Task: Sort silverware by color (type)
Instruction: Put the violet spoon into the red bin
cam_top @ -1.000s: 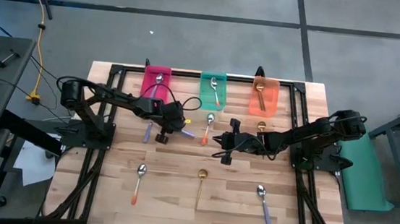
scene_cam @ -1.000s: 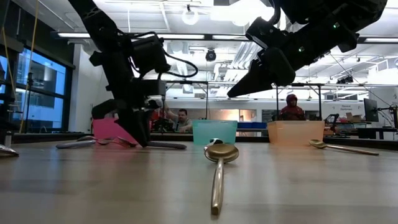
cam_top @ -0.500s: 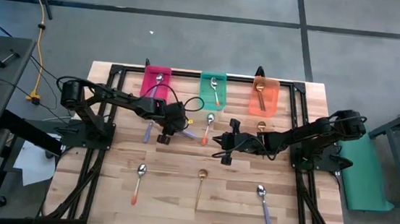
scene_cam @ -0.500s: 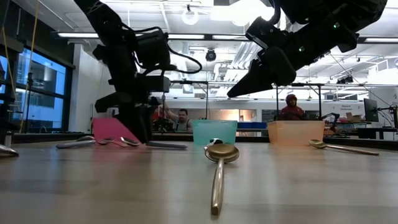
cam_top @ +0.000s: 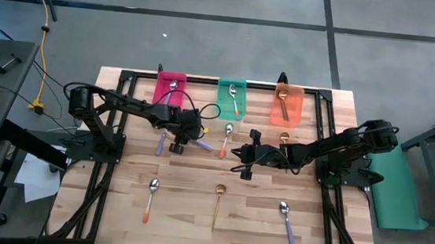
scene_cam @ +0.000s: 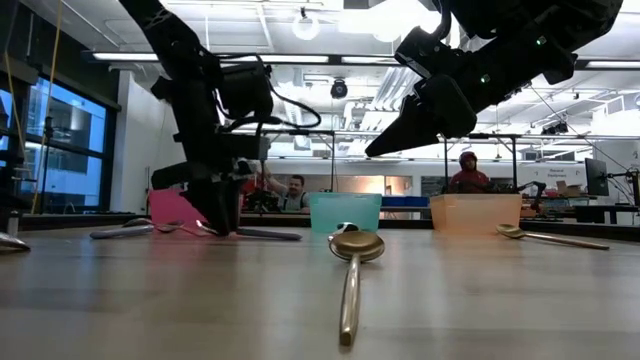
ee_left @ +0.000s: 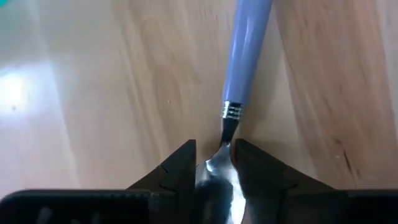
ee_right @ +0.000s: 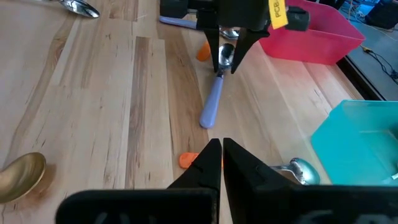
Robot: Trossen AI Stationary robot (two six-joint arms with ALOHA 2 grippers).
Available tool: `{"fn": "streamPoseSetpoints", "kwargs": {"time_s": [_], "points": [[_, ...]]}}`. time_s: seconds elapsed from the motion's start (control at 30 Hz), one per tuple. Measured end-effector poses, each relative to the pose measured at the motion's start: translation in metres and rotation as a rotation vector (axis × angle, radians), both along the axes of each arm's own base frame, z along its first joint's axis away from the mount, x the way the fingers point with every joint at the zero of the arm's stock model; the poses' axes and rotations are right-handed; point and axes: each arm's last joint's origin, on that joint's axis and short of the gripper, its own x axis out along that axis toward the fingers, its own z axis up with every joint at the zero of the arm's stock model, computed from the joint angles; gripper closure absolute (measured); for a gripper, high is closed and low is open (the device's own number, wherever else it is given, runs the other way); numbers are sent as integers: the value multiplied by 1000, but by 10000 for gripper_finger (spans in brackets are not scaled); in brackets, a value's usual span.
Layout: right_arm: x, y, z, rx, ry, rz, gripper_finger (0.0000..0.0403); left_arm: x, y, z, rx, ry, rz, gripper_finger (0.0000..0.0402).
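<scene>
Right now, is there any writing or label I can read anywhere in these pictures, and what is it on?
"PCB": black letters on a yellow tag fixed to the left arm, seen in the right wrist view; more characters follow on the tag but are too blurred to read.
No other words, numbers or brand marks are readable on the bins, the spoons or the table.

Pale striped wooden table [cam_top: 194,207] with a black frame, holding three translucent bins: pink-red [cam_top: 170,89], teal [cam_top: 231,96] and orange [cam_top: 287,104]. Spoons with silver bowls have purple [ee_right: 212,107] or orange [cam_top: 148,205] handles, and one spoon [cam_top: 217,202] is gold all over. Both arms are black; the left gripper [ee_right: 225,63] carries a yellow tag [ee_right: 277,12] with black letters.
</scene>
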Motion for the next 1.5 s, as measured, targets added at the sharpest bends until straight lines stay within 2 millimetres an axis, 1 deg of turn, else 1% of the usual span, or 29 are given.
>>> {"fn": "streamPoseSetpoints", "kwargs": {"time_s": [0.17, 0.43, 0.57, 0.73, 0.87, 1.1, 1.27, 1.5], "points": [[0, 0, 0, 0, 0, 0, 403, 2, 2, -9, -16, 28, -11, 325], [0, 0, 0, 0, 0, 0, 403, 3, 2, -10, -21, 14, -22, 363], [0, 0, 0, 0, 0, 0, 403, 3, 1, -10, -9, 17, -56, 390], [0, 0, 0, 0, 0, 0, 403, 3, 1, -6, 5, -1, -72, 396], [0, 0, 0, -1, 4, 0, 403, -1, 1, 2, 17, -10, -67, 399], [0, 0, 0, -1, 5, 0, 403, -9, 1, 29, 32, -77, -44, 400], [0, 0, 0, -1, 5, -1, 403, -21, 11, 51, 45, -144, 53, 400], [0, 0, -1, -1, 7, -1, 403, -41, 28, 85, 64, -281, 225, 401]]}}
